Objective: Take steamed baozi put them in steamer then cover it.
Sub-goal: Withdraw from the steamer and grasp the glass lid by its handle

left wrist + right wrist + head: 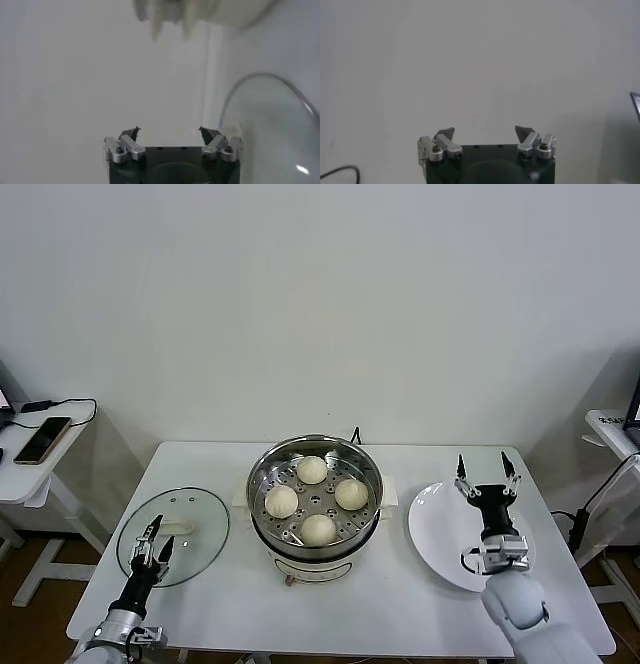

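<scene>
1. With all four steamed baozi [312, 470] [351, 493] [281, 501] [318, 529] already sitting on the perforated tray inside the steamer [262, 529], only covering looks left to do
2. Lying flat on the white table [400, 614], well to the left of the steamer: the cover [205, 549], with its cream bar handle [178, 527] running roughly left to right
3. Poised at the near edge of the cover, just near of the handle: left gripper [155, 544], fingers spread, holding nothing
4. Much nearer to the cover than the other arm, so judged the natural one to reach slightly farther, close across the handle's short side and carry the lid rightward onto the pot
5. Raised over the bare white plate [435, 529] at the right, well apart from the lid: right gripper [487, 469], fingers likewise apart and empty, apparently idle
6. Shown only from the head: the handle's direction and the gripper's place relative to it
7. Shown only from the left wrist: parted fingertips [131, 134] close up with the glass rim curving off to one side, handle partly in sight
8. Shown from the right wrist: spread fingertips [445, 134] against blank wall, no task item in sight
</scene>
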{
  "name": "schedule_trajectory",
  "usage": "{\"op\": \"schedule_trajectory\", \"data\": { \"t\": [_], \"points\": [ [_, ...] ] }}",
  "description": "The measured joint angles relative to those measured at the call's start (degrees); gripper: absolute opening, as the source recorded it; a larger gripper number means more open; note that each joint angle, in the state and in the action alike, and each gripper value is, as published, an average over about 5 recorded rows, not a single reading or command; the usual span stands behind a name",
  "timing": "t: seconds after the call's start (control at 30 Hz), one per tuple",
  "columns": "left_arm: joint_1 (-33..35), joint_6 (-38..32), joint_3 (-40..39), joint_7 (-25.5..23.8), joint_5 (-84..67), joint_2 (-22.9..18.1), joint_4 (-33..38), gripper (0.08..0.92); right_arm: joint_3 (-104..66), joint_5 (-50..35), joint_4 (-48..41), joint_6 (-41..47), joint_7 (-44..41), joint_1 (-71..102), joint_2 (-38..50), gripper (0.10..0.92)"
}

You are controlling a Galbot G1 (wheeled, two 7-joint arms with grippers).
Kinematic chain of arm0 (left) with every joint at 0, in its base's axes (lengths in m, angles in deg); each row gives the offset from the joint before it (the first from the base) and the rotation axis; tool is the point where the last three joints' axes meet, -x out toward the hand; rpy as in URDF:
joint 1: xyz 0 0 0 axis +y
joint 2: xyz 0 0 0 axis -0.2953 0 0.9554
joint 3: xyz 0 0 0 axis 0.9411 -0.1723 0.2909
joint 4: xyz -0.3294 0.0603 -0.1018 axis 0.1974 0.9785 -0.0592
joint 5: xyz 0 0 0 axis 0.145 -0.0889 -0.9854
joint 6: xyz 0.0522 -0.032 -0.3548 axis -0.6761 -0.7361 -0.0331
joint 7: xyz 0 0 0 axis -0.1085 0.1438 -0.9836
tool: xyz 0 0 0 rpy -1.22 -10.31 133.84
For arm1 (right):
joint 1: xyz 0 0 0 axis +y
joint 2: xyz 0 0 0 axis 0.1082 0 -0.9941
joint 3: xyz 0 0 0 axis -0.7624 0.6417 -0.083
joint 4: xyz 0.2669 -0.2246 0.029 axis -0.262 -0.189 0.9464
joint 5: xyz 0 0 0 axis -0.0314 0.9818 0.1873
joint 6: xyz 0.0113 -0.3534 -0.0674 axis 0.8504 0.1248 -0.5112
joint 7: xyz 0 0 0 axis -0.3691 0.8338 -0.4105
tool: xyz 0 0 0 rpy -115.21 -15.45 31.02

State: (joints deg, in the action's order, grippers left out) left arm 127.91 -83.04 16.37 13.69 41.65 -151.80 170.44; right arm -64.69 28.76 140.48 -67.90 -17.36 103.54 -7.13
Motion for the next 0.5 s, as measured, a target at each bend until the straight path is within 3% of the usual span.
{"op": "schedule_trajectory", "data": {
  "t": [0.5],
  "points": [
    [-7.2,1.4,-1.0,1.7,4.4,-0.5,-8.1,0.823,-2.0,3.0,0.0,-0.9,-0.7,4.3,-3.4,0.823]
  ]
}}
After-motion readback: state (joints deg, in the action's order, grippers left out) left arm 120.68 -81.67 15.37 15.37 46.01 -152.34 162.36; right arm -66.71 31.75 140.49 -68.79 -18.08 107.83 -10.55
